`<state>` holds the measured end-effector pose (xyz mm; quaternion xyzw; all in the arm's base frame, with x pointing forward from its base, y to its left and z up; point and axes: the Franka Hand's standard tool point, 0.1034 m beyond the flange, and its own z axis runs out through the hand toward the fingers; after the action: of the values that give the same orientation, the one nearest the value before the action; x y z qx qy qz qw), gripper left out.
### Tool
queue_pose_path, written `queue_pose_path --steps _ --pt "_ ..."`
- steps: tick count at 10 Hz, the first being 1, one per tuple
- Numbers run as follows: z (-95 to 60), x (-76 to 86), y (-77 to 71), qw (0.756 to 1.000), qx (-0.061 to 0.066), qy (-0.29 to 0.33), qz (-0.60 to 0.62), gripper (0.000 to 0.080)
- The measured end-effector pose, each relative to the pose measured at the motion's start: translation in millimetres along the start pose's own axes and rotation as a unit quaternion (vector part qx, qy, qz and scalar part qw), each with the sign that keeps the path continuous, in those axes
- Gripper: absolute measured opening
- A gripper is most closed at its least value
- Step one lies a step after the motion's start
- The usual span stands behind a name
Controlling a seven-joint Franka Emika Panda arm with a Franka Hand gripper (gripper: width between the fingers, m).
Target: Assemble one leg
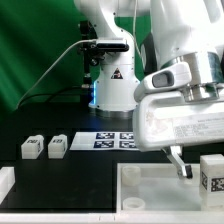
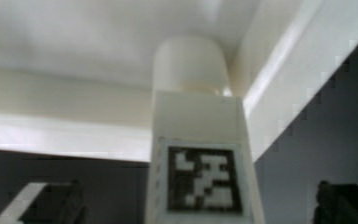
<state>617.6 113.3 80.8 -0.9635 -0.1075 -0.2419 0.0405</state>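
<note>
Leg, a small white plastic block with black-and-white square tag [image 2: 201,130], stands upright on the large white square tray-like part [image 1: 150,190], near a corner. White two-finger gripper [image 1: 180,163] gapes wide, empty. I'd centre it around the leg before squeezing, so nothing tips.

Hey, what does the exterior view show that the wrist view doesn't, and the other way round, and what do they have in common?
Exterior view only: two loose legs on the black table, the marker board and the arm's base.
Wrist view only: the dark fingertips wide apart on either side of a tagged leg, not touching it.
Both: a tagged leg, the large white tray-like part and the open tool.
</note>
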Motion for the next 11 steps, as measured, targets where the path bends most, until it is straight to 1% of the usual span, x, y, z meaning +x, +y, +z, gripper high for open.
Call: queue_pose_path --steps 1,2,3,4,5,6,7,8,9,10,11 --pt "-13.8 13.1 1.9 1.0 -0.002 0.006 -0.001 0.0649" --pt "-11.9 7.9 -1.8 0.999 0.01 -0.049 0.001 0.0649" --pt "-15.6 17.5 -2.2 0.994 0.022 -0.103 0.004 0.0649" --pt "-17.3 25.8 1.1 0.987 0.033 -0.157 0.008 0.0649" --pt "-18.8 31.8 2.9 0.977 0.041 -0.208 0.011 0.0649" --pt "-14.3 31.5 0.6 0.971 0.045 -0.236 0.011 0.0649" --pt "-15.3 23.5 2.9 0.954 0.052 -0.296 0.007 0.0649" --pt "-9.3 35.4 9.5 0.953 0.052 -0.297 0.009 0.0649" --pt "-4.2 32.3 10.8 0.955 0.051 -0.294 0.011 0.0649" --pt "2.9 19.2 6.2 0.956 0.049 -0.29 0.013 0.0649" --pt "7.4 6.6 -2.3 0.955 0.046 -0.294 0.023 0.0649"
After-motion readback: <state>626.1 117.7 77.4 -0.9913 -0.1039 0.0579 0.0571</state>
